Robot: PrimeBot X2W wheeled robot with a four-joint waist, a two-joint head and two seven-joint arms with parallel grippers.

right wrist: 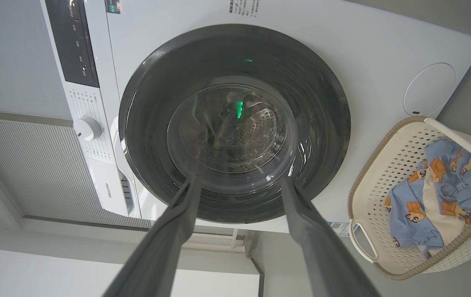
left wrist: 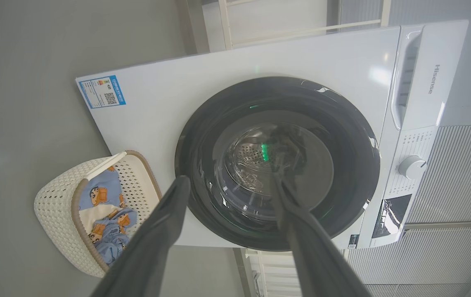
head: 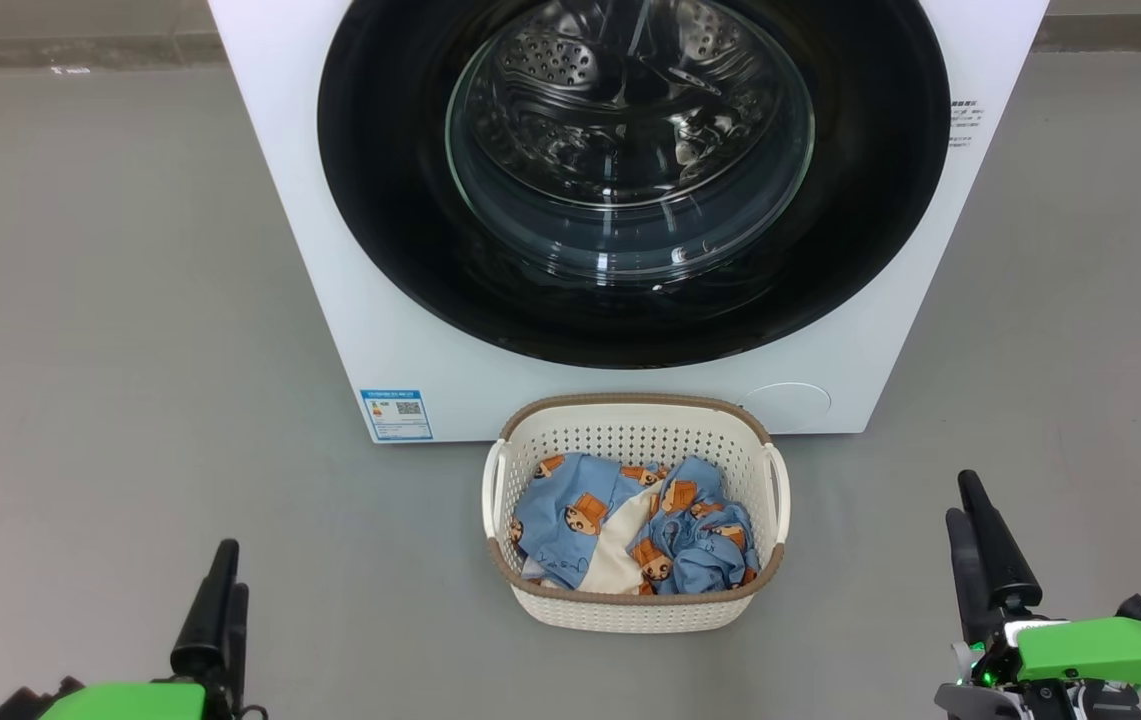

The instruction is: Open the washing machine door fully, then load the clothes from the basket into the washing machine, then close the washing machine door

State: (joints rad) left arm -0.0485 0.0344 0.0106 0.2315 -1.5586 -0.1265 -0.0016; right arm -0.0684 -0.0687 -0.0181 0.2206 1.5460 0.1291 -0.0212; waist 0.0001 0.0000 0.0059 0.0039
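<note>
Head view: washing machine door (head: 380,200) shut flush on the washing machine (head: 410,350). Basket (head: 630,408) on floor (head: 110,300) just in front of the washing machine, clothes (head: 570,520) heaped inside. Left gripper (head: 233,568) and right gripper (head: 962,495) well short of the washing machine; both claws spread, holding nothing.

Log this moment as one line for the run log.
phase: before door opening | washing machine door: shut | clothes: in basket | left gripper: open, empty | right gripper: open, empty

Grey floor (head: 80,300), ribbed wall panel (left wrist: 458,173)
</note>
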